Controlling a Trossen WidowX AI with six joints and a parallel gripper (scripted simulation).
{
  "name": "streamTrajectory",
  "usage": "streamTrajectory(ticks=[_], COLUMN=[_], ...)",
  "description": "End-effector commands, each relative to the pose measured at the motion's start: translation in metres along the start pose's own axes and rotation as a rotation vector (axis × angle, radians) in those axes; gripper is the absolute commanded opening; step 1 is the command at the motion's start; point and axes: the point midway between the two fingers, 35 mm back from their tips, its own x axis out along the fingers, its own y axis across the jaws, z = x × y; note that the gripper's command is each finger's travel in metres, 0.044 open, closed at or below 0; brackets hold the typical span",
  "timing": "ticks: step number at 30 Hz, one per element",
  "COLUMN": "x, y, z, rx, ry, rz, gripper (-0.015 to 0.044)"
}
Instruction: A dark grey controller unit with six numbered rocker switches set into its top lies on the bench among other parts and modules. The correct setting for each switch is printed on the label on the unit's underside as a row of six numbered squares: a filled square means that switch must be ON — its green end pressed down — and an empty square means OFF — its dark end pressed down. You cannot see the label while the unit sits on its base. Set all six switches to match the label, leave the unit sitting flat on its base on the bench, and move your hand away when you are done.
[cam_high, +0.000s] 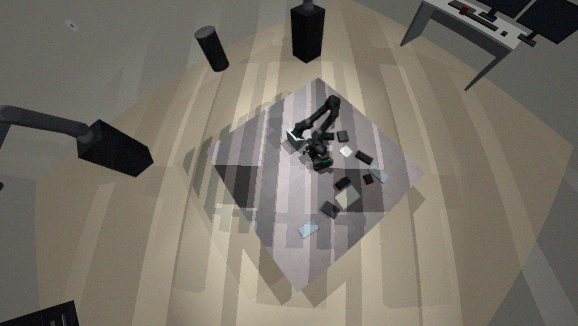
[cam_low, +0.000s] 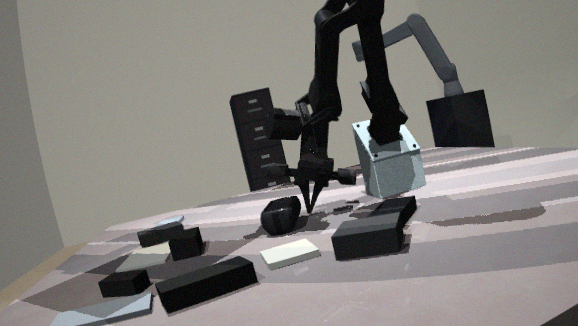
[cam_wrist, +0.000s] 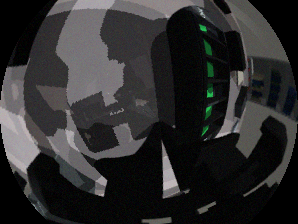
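Note:
The dark grey controller unit (cam_high: 323, 164) (cam_low: 280, 216) (cam_wrist: 187, 75) lies on the bench, with rounded ends. In the wrist view its switch row runs up and down, with six green patches showing; how far each switch is tipped is too dark to tell. Whether the unit sits fully flat is unclear. Its label is not visible. My gripper (cam_low: 310, 211) (cam_wrist: 158, 124) is shut and empty, pointing down. Its tips are low over the bench, just right of the unit in the exterior view and near the unit's lower left side in the wrist view.
The arm stands on a pale box (cam_low: 397, 176). A small cream plate (cam_high: 346, 151) (cam_low: 289, 253), a long black block (cam_high: 364, 157) (cam_low: 207, 286), a large dark block (cam_low: 367, 242) and a pale blue plate (cam_high: 378, 173) (cam_low: 105, 312) lie around. Several other blocks and plates lie farther along the bench.

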Motion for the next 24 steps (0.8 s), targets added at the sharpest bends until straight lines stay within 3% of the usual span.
streamTrajectory(ticks=[1, 24], x=[0.0006, 0.0032], y=[-0.0031, -0.0118], z=[-0.0002, -0.0002], rx=[0.0, 0.0], ry=[0.003, 0.003], rz=[-0.005, -0.006], gripper=[0.0, 0.0])
